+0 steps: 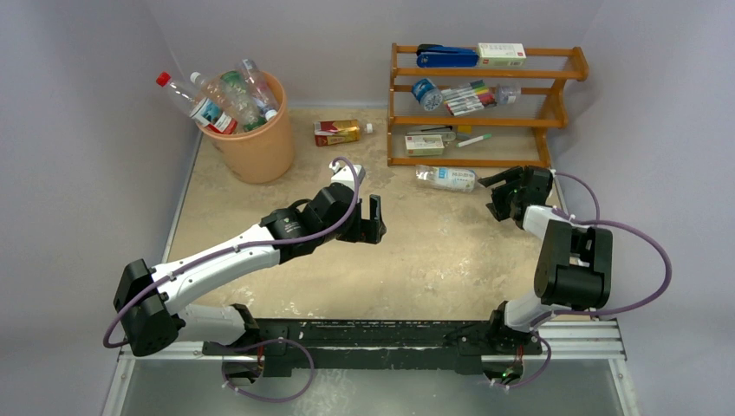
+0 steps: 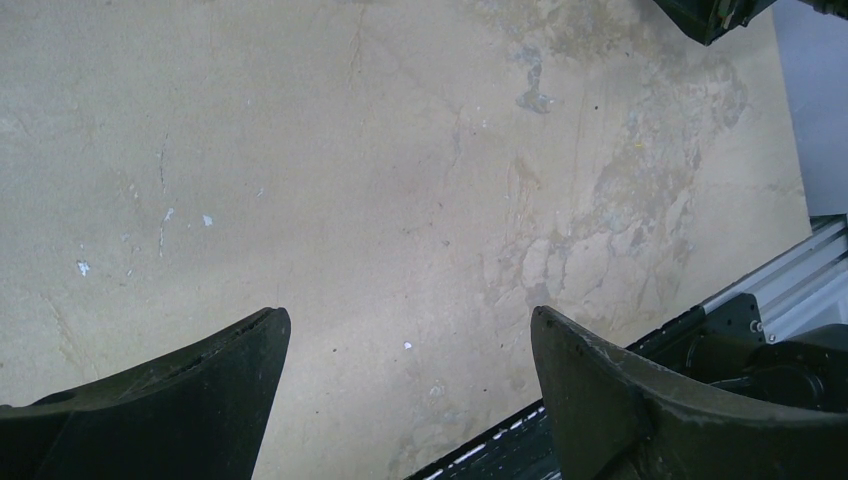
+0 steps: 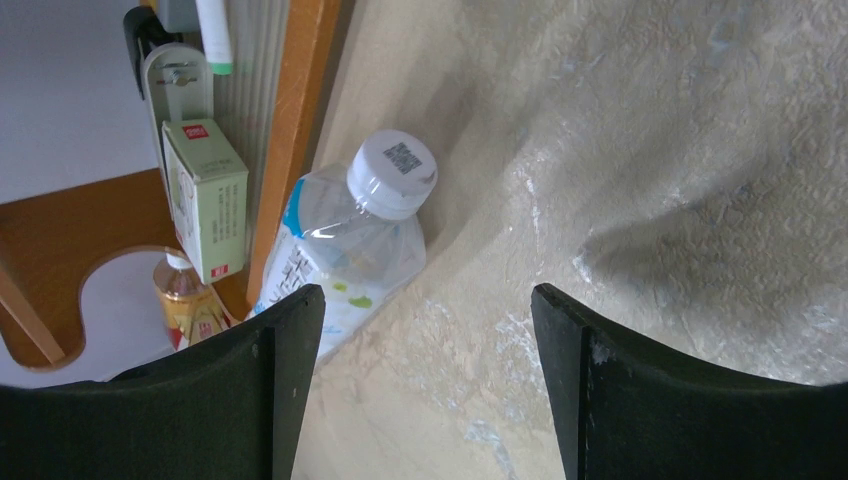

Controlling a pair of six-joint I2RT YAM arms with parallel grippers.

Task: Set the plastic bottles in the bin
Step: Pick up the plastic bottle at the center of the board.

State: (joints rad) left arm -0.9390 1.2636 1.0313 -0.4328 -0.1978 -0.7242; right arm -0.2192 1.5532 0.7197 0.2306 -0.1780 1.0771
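- A round peach-orange plastic bin stands at the far left of the beige table top, close to the wall.
- Several clear plastic bottles stick up out of the bin, necks uppermost. One with a red cap leans out over the rim to the left.
- A boxy red-and-gold bottle lies on its side on the table, between the bin and the brown wooden shelf rack, touching neither.
- A clear plastic bottle with a white cap lies on its side just in front of the rack's bottom rail. In the right wrist view it rests against the wooden foot, cap pointing toward the camera.
- What looks like a blue-labelled bottle sits on the rack's middle shelf beside a bundle of coloured markers.
- A green-and-white carton stands on the lowest shelf, right behind the fallen clear bottle.
- The left gripper hangs over bare table near the middle. Its jaws are spread wide, with only the mottled surface between them, and it holds nothing.
- The right gripper points at the rack from the right, just beside the capped end of the fallen bottle. Its jaws stand apart and empty. The bottle lies beyond the tip of one finger, not between the two, and I cannot tell whether that finger touches it.
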